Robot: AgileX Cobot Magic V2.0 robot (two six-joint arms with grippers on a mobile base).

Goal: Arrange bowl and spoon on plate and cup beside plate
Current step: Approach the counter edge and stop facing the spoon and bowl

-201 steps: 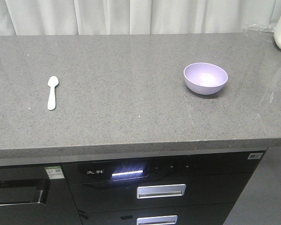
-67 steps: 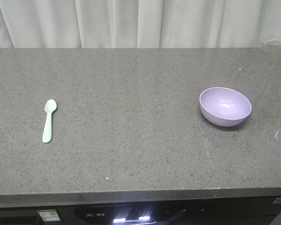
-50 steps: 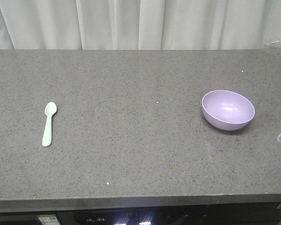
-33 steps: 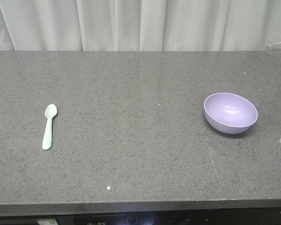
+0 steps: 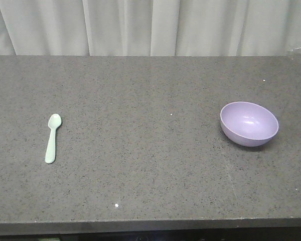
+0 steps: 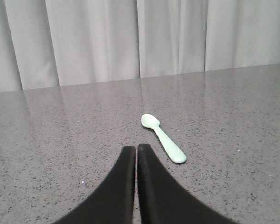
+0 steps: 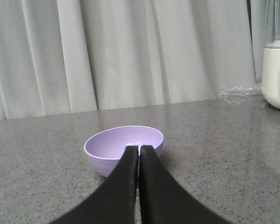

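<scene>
A pale mint-green spoon (image 5: pixel 52 138) lies on the grey counter at the left, scoop toward the back. In the left wrist view the spoon (image 6: pixel 164 139) rests just ahead and right of my left gripper (image 6: pixel 136 148), which is shut and holds nothing. A lavender bowl (image 5: pixel 249 123) stands upright and empty at the right. In the right wrist view the bowl (image 7: pixel 113 148) sits straight ahead of my right gripper (image 7: pixel 138 148), also shut and empty. Neither gripper shows in the front view. The plate and the cup are out of view.
A grey speckled counter (image 5: pixel 140 160) runs to a white curtain (image 5: pixel 150 25) at the back; its front edge lies near the bottom of the front view. A white appliance (image 7: pixel 276 70) and crinkled clear plastic (image 7: pixel 240 92) stand at the far right.
The front view has moved closer to the counter: the cabinet fronts below have dropped out of view and the spoon and bowl sit lower in the frame. Neither object moved on the counter.
</scene>
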